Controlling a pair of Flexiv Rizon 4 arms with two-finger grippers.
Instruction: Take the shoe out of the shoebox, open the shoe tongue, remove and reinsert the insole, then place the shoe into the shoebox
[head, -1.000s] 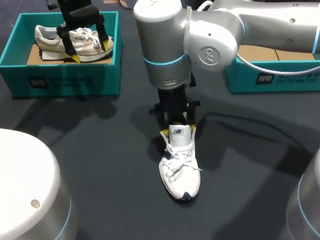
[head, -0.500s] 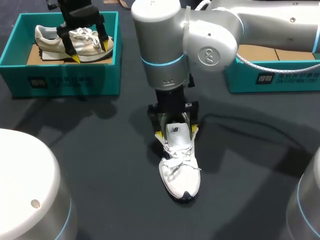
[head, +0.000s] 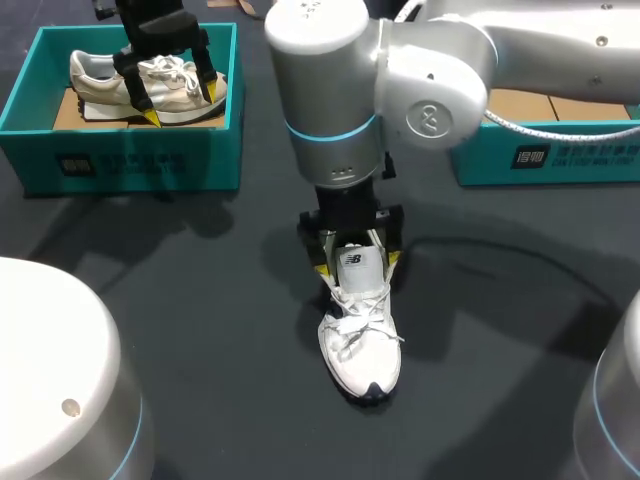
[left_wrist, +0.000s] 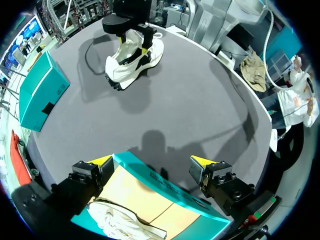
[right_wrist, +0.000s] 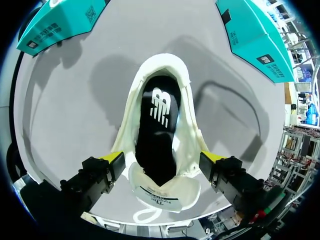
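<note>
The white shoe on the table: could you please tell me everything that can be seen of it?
A white fabric-looking lace-up sneaker stands upright on its sole on the dark table, its dark-tipped toe pointing toward the robot. The tongue is raised; a dark insole lies inside. The open right gripper straddles the shoe near the tongue.

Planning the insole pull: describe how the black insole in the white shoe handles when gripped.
The black insole looks thin, so probably floppy and light. It lies snug inside the white shoe, so it may drag and lift the shoe.
</note>
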